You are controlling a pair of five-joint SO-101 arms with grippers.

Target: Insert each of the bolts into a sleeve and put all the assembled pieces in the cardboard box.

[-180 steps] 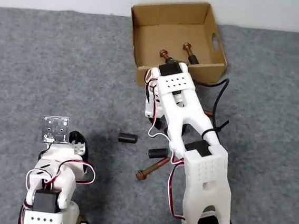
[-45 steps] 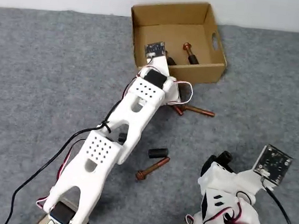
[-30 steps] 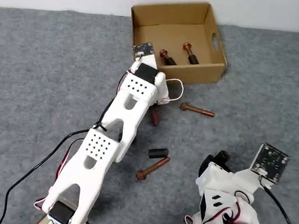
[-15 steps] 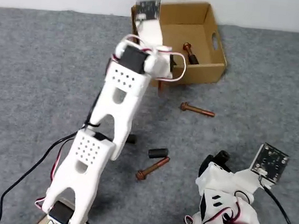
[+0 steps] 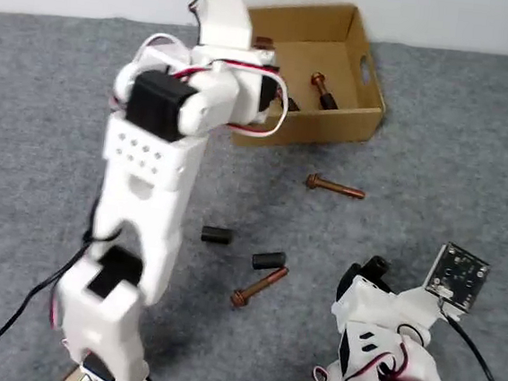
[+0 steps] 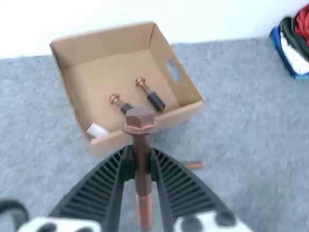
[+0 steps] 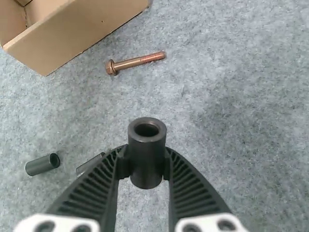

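Bolt [image 6: 140, 118] sits clamped in your left gripper [image 6: 141, 153]; your right gripper [image 7: 146, 159] pinches a sleeve [image 7: 146, 140]; cardboard box [image 5: 314, 129] at twelve o'clock.

- The left arm [image 5: 141, 198] is built of white plastic links, and two of them carry a grid of small round holes.
- A black motor block [image 5: 157, 100] sits in its upper joint.
- Thin red, white and black wires [image 5: 282, 94] run in loops along the links.
- The right arm [image 5: 383, 347] is white too, with red and white wires.
- A small square circuit board [image 5: 455, 276] with screws at the corners sits on its wrist, and a black cable [image 5: 479, 358] leaves it.
- The left gripper [image 6: 141, 154] has black ribbed fingers [image 6: 104, 186].
- The right gripper [image 7: 146, 157] looks the same, with a white base [image 7: 38, 224] with round holes.
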